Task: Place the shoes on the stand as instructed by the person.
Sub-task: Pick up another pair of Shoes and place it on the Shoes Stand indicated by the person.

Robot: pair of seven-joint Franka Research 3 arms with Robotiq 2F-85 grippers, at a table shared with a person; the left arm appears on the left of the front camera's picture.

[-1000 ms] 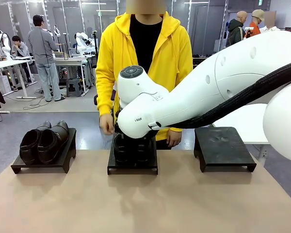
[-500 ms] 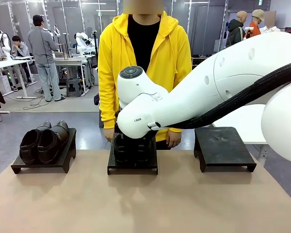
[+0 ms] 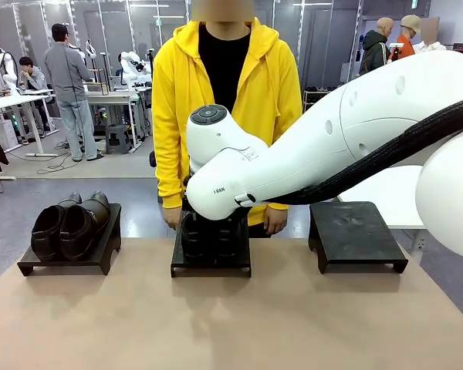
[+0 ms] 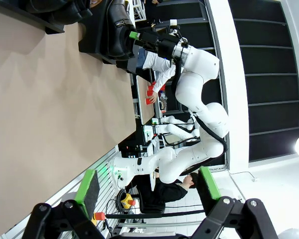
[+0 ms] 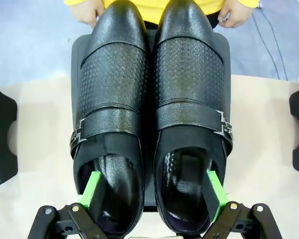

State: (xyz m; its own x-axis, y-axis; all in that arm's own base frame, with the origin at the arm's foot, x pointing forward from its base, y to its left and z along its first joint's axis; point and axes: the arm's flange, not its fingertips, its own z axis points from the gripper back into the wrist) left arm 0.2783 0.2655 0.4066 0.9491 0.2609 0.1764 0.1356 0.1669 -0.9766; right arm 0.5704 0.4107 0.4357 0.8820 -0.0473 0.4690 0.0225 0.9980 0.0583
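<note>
A pair of black shoes (image 5: 152, 99) with buckle straps stands side by side on the middle stand (image 5: 75, 55), toes toward the person (image 3: 228, 85) in the yellow hoodie. My right gripper (image 5: 153, 191) hangs open over the heel ends, one green pad by each shoe's outer side, gripping nothing. From the front, my right arm (image 3: 309, 154) covers the toe part of this pair (image 3: 208, 235). A dark brown pair (image 3: 69, 223) sits on the left stand (image 3: 62, 266). My left gripper (image 4: 148, 191) is open and empty, off beside the table.
An empty black stand (image 3: 359, 235) sits at the right. The person's hands (image 5: 87, 10) rest just beyond the middle stand's far edge. Bare tan tabletop (image 3: 231, 324) fills the near half. Other people and tables stand far behind.
The person has lowered the hand on picture left. My arms and the shoes have not visibly moved.
</note>
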